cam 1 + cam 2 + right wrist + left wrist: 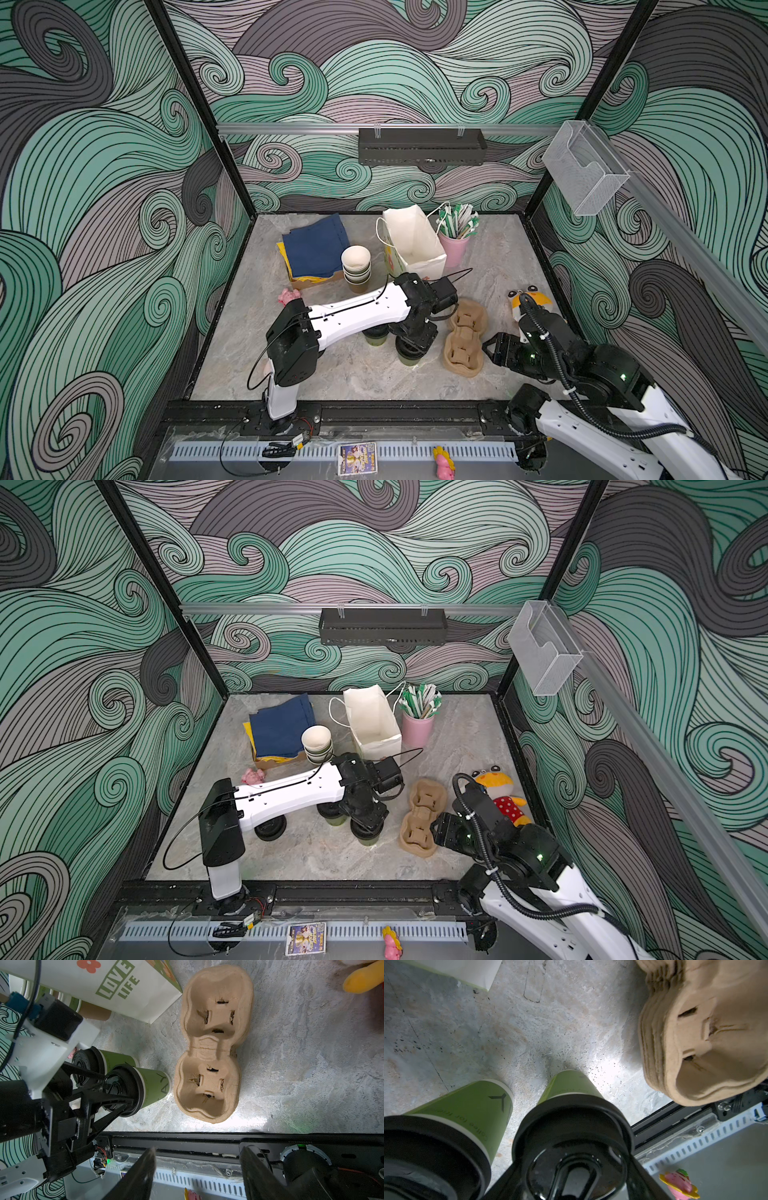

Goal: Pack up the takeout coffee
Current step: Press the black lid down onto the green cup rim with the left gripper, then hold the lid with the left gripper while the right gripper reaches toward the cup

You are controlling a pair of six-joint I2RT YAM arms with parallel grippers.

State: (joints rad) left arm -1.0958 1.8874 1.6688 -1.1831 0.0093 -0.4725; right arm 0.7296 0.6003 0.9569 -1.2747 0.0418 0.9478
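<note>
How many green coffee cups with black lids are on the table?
2. The near cup stands beside the brown carrier, under the left gripper; the far cup stands just behind it. The arm may hide more.

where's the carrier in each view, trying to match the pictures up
Top view: carrier lower right of centre, on the table.
Top view: same spot, slightly further left in the picture.
Left wrist: upper right corner, cut off by the edge.
Right wrist: centre, whole, both pockets empty.
Shared landmark: the lidded cup standing beside the carrier's near end.
</note>
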